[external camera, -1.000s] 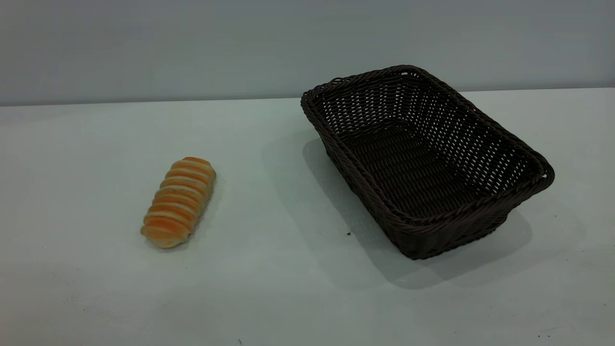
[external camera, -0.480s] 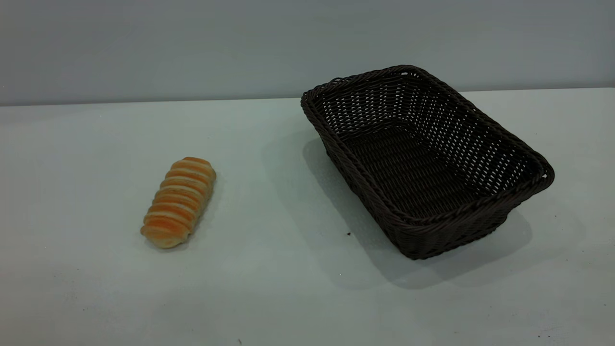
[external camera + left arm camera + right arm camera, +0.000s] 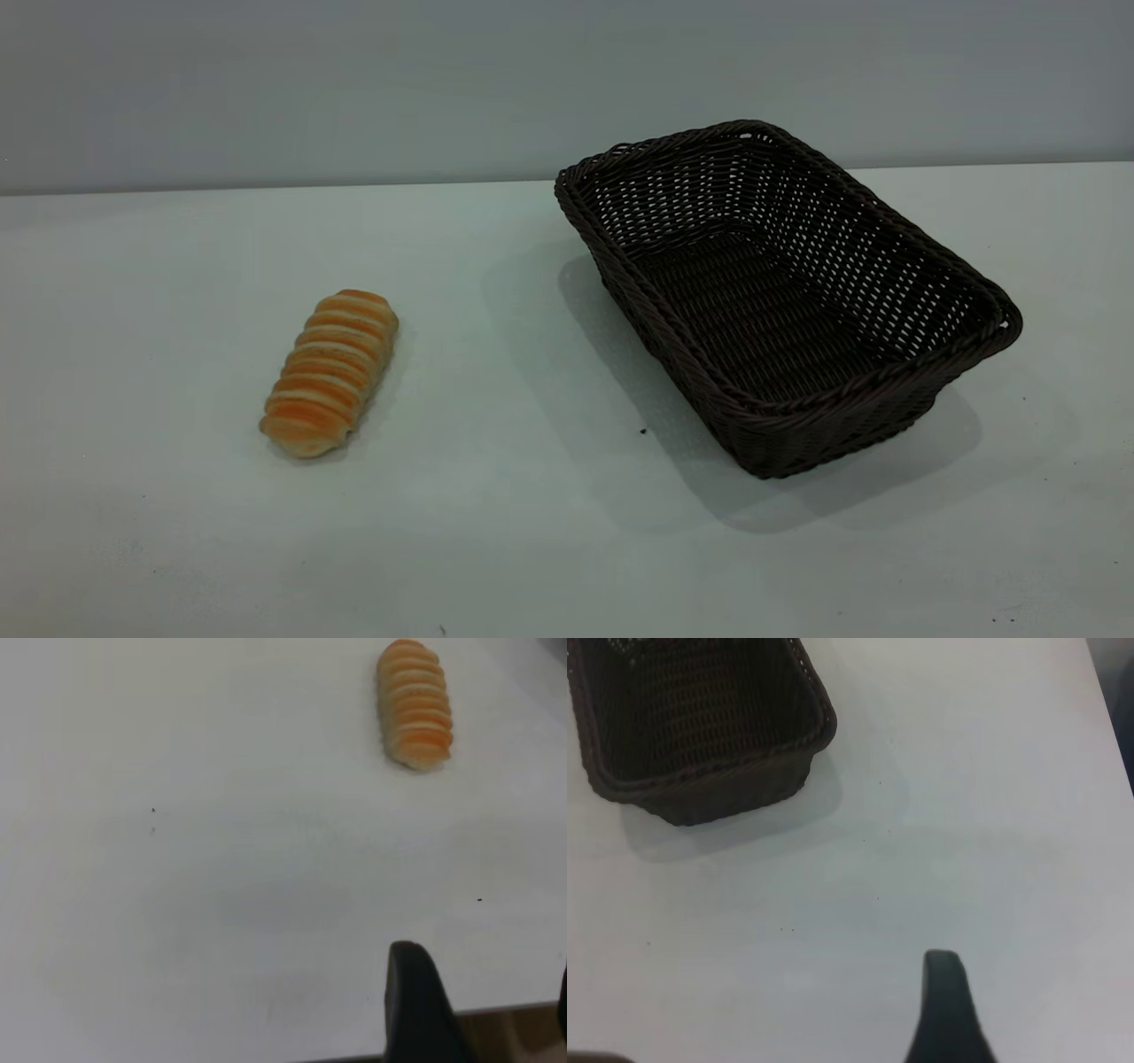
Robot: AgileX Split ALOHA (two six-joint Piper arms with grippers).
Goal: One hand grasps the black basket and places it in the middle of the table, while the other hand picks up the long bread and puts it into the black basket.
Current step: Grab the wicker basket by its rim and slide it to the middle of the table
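The black basket (image 3: 784, 297) stands empty on the right half of the white table (image 3: 532, 532); one end of it shows in the right wrist view (image 3: 700, 735). The long bread (image 3: 330, 372) lies on the left half, apart from the basket, and also shows in the left wrist view (image 3: 415, 704). Neither gripper shows in the exterior view. My left gripper (image 3: 487, 997) is open and empty near the table's edge, far from the bread. My right gripper (image 3: 1041, 992) is open and empty over bare table, well away from the basket; only one finger (image 3: 943, 1001) shows.
A grey wall rises behind the table's far edge (image 3: 266, 188). The table's near edge (image 3: 496, 1010) shows in the left wrist view. A few tiny dark specks (image 3: 643, 431) lie on the tabletop.
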